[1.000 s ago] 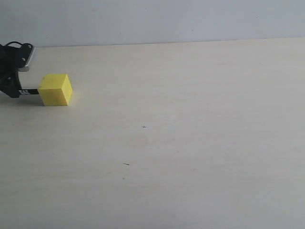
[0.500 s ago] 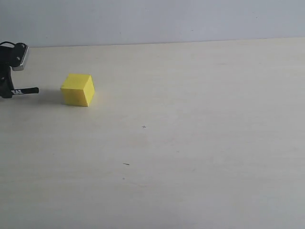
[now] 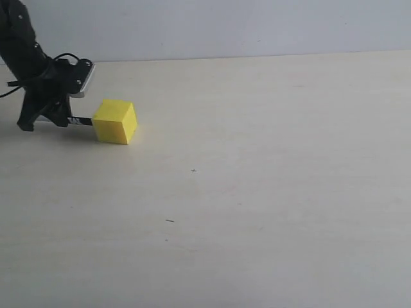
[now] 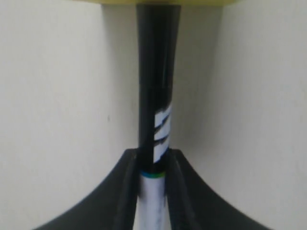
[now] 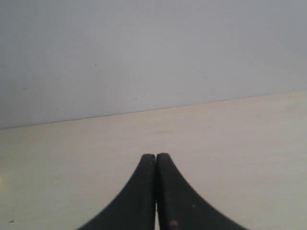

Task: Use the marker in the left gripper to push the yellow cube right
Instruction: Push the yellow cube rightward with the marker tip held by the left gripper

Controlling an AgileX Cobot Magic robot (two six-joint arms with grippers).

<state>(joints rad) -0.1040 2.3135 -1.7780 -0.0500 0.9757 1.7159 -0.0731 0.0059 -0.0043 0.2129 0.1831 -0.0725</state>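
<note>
The left gripper [image 3: 63, 119] was closed narrow on the marker [image 4: 154, 91], its two black jaws pinching the white barrel just behind the point where the black cap half began. The black half stuck out ahead of the jaws. In the exterior view the marker lay roughly level over the pale table [image 3: 257, 192], its long axis running left to right and its black end pointing right. That end reached the left face of the yellow cube [image 3: 115, 121], touching it or all but; the wrist view was cropped at the cube's edge, so contact could not be told for sure. The cube sat on the left part of the table, directly right of the gripper and in line with the marker, turned a little so that one vertical edge faced the camera. The tip seemed to meet the face near its middle, so a straight push to the right would probably slide the cube rather than spin it. The right gripper [image 5: 156, 159] had its jaws pressed together on nothing and faced bare table and wall, so the left arm was the nearer.
</note>
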